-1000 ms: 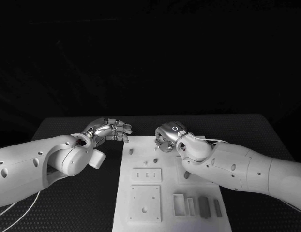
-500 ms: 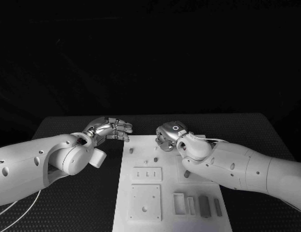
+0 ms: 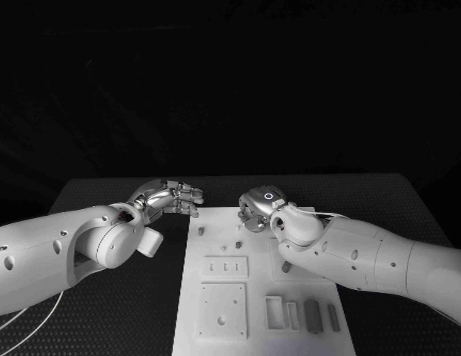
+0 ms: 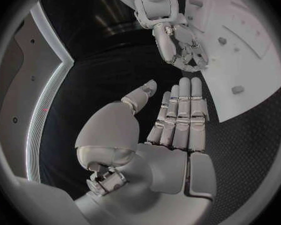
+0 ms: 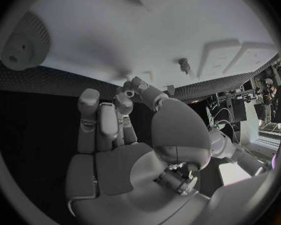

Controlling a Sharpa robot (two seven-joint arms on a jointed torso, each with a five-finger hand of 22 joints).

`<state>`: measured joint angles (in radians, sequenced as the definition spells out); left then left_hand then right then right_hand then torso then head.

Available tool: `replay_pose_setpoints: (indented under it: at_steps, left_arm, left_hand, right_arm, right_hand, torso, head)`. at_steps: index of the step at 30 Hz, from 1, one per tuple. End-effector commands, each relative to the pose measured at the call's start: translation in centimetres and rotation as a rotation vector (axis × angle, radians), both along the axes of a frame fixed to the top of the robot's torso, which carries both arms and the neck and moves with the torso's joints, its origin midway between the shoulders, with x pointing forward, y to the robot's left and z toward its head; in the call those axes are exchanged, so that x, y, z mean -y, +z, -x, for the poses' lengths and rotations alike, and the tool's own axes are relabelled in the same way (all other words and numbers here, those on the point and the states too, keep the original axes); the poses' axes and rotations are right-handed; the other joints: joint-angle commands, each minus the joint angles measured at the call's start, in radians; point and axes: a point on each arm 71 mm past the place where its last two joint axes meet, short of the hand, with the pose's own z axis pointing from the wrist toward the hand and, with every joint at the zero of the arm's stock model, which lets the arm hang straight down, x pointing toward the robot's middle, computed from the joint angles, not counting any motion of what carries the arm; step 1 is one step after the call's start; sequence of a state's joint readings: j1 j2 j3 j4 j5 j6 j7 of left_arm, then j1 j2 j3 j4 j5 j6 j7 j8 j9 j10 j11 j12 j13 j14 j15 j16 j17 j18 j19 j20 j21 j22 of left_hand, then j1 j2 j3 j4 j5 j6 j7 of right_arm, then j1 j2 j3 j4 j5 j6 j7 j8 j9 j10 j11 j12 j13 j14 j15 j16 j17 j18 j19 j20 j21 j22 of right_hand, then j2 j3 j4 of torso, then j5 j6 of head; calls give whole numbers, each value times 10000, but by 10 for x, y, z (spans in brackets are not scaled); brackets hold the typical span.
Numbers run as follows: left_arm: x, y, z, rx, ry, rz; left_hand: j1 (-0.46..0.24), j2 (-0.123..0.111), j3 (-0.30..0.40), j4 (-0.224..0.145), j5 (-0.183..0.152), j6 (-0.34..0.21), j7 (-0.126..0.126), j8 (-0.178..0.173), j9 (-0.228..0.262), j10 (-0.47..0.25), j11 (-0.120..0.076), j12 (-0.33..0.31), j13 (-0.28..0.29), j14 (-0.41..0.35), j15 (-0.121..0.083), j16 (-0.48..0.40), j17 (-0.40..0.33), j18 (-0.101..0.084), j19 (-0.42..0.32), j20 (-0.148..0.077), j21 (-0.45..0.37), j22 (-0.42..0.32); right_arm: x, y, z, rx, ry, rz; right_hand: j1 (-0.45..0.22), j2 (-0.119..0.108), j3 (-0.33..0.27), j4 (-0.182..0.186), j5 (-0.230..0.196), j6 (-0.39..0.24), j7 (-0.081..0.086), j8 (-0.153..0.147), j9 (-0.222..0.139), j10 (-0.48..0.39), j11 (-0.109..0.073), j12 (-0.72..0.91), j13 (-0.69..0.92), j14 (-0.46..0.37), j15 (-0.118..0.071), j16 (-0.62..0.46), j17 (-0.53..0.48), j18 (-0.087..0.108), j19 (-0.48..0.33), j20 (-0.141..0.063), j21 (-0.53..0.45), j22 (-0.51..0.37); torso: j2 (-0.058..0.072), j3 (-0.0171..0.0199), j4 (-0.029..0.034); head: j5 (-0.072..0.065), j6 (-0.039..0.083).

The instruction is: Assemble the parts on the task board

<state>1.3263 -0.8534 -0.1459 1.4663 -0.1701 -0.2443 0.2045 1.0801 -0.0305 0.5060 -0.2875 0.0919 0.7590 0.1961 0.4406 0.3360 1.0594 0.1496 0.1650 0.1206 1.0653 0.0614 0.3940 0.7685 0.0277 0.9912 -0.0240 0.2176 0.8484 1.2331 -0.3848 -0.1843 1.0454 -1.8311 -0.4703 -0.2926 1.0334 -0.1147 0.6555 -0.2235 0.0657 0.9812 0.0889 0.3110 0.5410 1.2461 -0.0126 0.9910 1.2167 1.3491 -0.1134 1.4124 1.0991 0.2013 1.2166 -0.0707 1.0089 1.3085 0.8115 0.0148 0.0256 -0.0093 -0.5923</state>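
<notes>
The white task board (image 3: 261,282) lies lengthwise in the middle of the black table. Small parts (image 3: 237,244) sit near its far end, and grey bars (image 3: 312,317) lie beside empty white trays at its near right. My left hand (image 3: 170,199) hovers just off the board's far left corner; in the left wrist view the left hand (image 4: 172,120) has straight fingers, the thumb apart, and holds nothing. My right hand (image 3: 259,210) is curled over the board's far end. In the right wrist view the right hand (image 5: 118,117) brings thumb and a finger together close to the board (image 5: 147,30); anything pinched there is hidden.
A small peg (image 5: 184,63) stands on the board near my right hand's fingertips. Another loose part (image 4: 238,89) lies near the board's edge in the left wrist view. Black textured table (image 3: 102,196) surrounds the board on both sides.
</notes>
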Motion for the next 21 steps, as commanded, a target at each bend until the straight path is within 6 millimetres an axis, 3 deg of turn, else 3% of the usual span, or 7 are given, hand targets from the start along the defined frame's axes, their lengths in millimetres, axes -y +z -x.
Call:
replay_pose_setpoints:
  at_steps: [1, 21]
  left_arm:
    - [3, 3, 0, 106, -204, 64]
    - [2, 3, -1, 99, -185, 54]
  left_hand:
    - [-121, -15, -7, 14, -42, -16, 67, -44, -16, 46, 49, -59, -8, 55, 8, -49, 17, 156, 8, -66, -42, -2]
    - [-123, -18, -8, 13, -43, -17, 68, -49, -19, 49, 50, -71, -9, 57, 8, -67, 32, 144, 9, -75, -52, -1]
  right_arm:
    - [-3, -2, 2, -91, 109, 11]
    - [-2, -1, 1, -101, 28, -283]
  right_hand:
    - [60, -16, 32, -39, 20, 113, 119, 1, -7, 26, 21, -9, -10, 11, -20, 36, -8, 605, 15, -58, 54, 174]
    - [80, -332, 103, 55, 20, -841, 453, -634, -256, -46, 333, -126, -75, -123, 264, -69, -314, 605, -9, -51, -36, 148]
  torso:
    - [-1, -5, 0]
    - [6, 3, -8]
  head:
    - [18, -14]
    - [34, -39]
